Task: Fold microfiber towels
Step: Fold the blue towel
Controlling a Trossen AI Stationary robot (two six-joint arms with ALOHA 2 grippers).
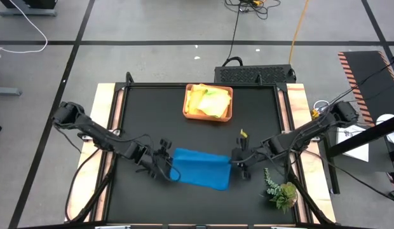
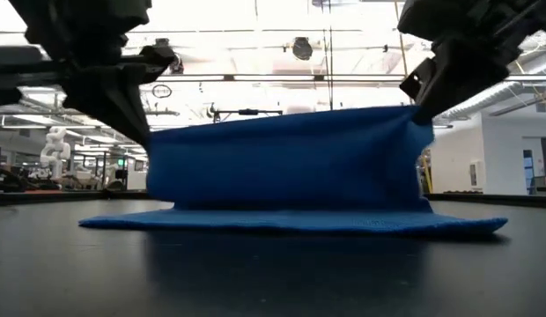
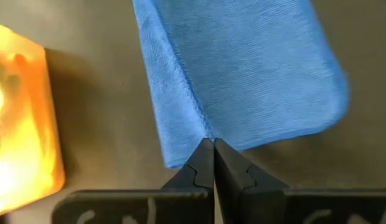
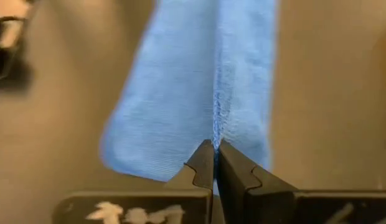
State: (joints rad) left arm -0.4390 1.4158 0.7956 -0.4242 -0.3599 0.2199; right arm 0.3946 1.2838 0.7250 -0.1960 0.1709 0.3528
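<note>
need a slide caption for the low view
Left gripper and right gripper lift one edge of the blue microfiber towel off the table.

The blue towel (image 3: 243, 74) is soft, fuzzy cloth with a fine ribbed nap. The table (image 1: 152, 114) top is matt black; the tray (image 1: 208, 116) looks like smooth orange plastic.
</note>
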